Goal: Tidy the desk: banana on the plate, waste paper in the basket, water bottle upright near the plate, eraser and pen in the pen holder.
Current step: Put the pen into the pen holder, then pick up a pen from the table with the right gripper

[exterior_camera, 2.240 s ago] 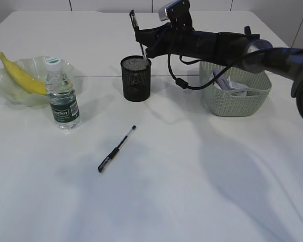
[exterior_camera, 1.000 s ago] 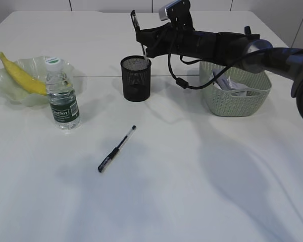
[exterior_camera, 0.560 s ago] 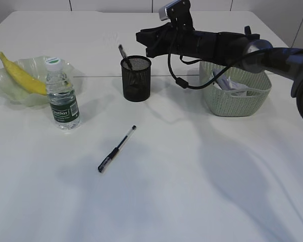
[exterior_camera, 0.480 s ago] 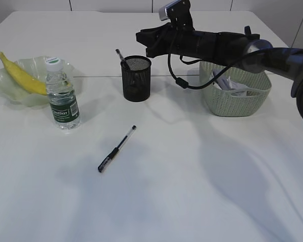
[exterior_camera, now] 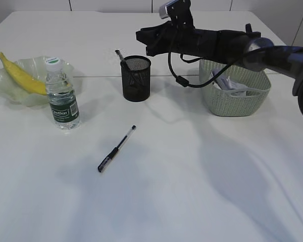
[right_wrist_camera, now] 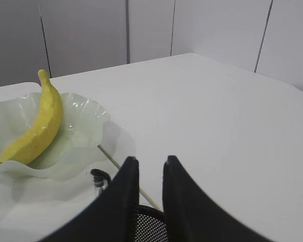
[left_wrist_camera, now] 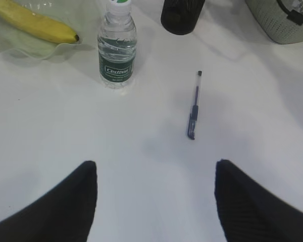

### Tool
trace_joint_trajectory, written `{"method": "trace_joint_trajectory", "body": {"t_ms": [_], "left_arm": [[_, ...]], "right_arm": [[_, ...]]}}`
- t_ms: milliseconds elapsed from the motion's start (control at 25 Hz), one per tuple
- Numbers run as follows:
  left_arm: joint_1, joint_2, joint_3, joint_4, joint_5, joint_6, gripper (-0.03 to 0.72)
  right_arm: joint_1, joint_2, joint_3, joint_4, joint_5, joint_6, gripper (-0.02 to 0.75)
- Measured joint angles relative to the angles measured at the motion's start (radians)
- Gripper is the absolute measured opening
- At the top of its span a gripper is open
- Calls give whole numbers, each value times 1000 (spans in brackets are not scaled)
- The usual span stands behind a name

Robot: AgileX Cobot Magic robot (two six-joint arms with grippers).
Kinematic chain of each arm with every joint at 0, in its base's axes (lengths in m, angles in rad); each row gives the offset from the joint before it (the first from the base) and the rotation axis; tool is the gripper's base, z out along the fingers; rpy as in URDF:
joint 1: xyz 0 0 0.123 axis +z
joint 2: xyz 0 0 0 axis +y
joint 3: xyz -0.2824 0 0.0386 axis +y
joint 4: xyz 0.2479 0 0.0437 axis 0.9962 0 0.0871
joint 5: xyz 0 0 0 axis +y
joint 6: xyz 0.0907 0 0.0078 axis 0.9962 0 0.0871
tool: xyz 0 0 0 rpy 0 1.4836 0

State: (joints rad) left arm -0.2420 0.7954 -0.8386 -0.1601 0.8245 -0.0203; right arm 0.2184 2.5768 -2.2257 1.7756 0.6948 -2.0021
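My right gripper (exterior_camera: 140, 38) hovers above the black mesh pen holder (exterior_camera: 136, 79), slightly open and empty; the right wrist view shows a gap between its fingers (right_wrist_camera: 150, 160) over the holder's rim (right_wrist_camera: 149, 227). One pen (exterior_camera: 120, 55) leans in the holder, its top showing at its left (right_wrist_camera: 97, 176). A second pen (exterior_camera: 116, 148) lies on the table. The banana (exterior_camera: 21, 75) lies on the clear plate (exterior_camera: 33, 63). The water bottle (exterior_camera: 62, 96) stands upright beside the plate. My left gripper (left_wrist_camera: 156, 164) is wide open and empty above the table. No eraser is visible.
A green basket (exterior_camera: 236, 101) with waste paper (exterior_camera: 227, 83) stands at the right, under the right arm. The left wrist view shows the bottle (left_wrist_camera: 116, 50), the lying pen (left_wrist_camera: 194, 106), the banana (left_wrist_camera: 33, 22) and the holder (left_wrist_camera: 182, 12).
The pen held upright over the holder has been let go. It now stands in the holder, leaning left. The right arm stays above.
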Motion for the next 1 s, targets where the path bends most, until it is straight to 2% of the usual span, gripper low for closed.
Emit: {"method": "trace_joint_trajectory", "body": {"t_ms": [200,680,1000], "left_arm": [[0,0,0,0,24,0,517],[0,0,0,0,76,0,517],[0,0,0,0,125,0,517]], "right_arm": [[0,-43,0,-143,0,140,126],[0,-188,0,-780,55,810,127],[30,-297,0,-1130,146,1077,127]]}}
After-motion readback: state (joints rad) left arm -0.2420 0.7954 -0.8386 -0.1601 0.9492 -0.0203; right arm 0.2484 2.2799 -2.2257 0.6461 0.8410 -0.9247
